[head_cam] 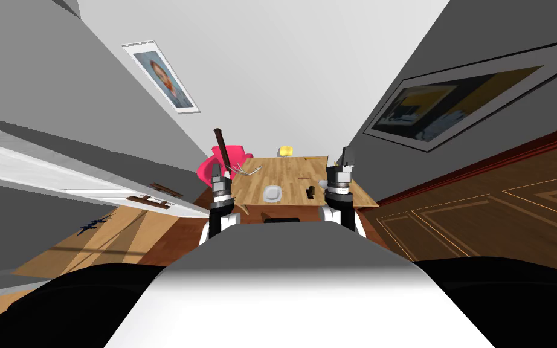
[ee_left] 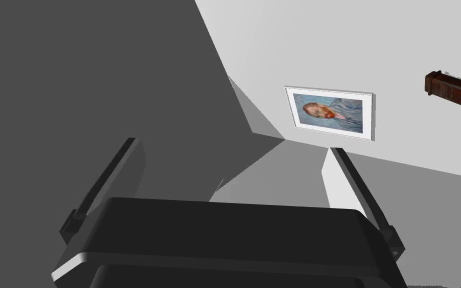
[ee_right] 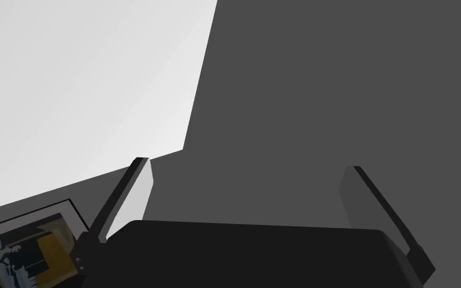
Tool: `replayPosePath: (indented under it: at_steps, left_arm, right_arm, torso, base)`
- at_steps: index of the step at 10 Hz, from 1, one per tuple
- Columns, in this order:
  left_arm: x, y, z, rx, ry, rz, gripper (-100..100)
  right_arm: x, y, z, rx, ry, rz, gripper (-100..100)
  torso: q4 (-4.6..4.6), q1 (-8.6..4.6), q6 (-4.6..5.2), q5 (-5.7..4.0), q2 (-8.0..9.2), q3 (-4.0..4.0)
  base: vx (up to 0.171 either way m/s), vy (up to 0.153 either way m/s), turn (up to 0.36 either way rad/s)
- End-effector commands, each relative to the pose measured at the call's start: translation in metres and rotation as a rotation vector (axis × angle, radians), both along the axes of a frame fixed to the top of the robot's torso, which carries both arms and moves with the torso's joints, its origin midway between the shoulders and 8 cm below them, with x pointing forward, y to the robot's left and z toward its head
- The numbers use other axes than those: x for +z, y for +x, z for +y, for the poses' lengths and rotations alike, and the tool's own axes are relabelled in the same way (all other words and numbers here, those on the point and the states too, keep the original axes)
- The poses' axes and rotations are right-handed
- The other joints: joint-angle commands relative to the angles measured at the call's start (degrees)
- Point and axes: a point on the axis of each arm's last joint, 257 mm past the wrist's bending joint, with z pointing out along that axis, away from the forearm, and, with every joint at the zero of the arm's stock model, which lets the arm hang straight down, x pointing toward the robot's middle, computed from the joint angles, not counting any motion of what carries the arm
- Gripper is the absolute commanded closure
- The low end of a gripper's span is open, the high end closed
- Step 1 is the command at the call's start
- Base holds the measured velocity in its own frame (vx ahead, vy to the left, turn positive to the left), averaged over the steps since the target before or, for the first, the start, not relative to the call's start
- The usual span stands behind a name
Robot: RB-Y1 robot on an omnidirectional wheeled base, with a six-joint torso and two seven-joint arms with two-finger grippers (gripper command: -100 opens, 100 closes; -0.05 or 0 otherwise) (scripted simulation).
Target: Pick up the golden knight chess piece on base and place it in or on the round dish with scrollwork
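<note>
While both arms hold raised at near edge of table [head_cam: 277,172], left gripper [ee_left: 233,145] and right gripper [ee_right: 248,164] stand spread, empty. Grey squarish dish [head_cam: 272,193] lies nearest. Small yellow thing sits at far edge. Close in first, then reach over dish from above.

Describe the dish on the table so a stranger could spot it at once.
Find the wooden table straight ahead. Near its closer edge, about midway, lies the pale grey dish. Its neighbour, a small object, is dark.
</note>
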Motion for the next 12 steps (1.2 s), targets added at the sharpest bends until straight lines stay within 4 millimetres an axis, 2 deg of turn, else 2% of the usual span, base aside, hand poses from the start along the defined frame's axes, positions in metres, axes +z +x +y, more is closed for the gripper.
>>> replayPosePath:
  at_steps: [1,3,6,11,12]
  left_arm:
    - [0.000,0.000,0.000,0.000,0.000,0.000,0]
    - [0.000,0.000,0.000,0.000,0.000,0.000,0]
    - [0.000,0.000,0.000,0.000,0.000,0.000,0]
    - [0.000,0.000,0.000,0.000,0.000,0.000,0]
    - [0.000,0.000,0.000,0.000,0.000,0.000,0]
  right_arm:
    - [-0.013,0.003,0.000,0.001,-0.046,0.044,-100]
    - [-0.031,0.007,-0.003,-0.009,-0.087,0.106,-100]
    - [-0.072,0.013,-0.016,-0.042,-0.143,0.237,-100]
    - [-0.168,0.011,-0.054,-0.119,-0.235,0.534,-100]
    - [-0.168,0.011,-0.054,-0.119,-0.235,0.534,-100]
  torso:
    - [0.00,0.00,0.00,0.00,0.00,0.00]
    - [0.11,-0.04,0.00,-0.01,0.54,0.30]
    - [0.12,-0.16,0.00,-0.04,0.51,0.30]
    - [0.11,-0.16,0.00,-0.03,0.46,0.27]
    - [0.11,-0.11,0.00,-0.03,0.49,0.29]
  base:
    - [-0.082,-0.010,0.047]
    - [-0.170,-0.013,0.063]
    - [-0.120,-0.035,0.103]
    - [-0.117,-0.025,0.158]
    - [-0.082,0.010,0.052]
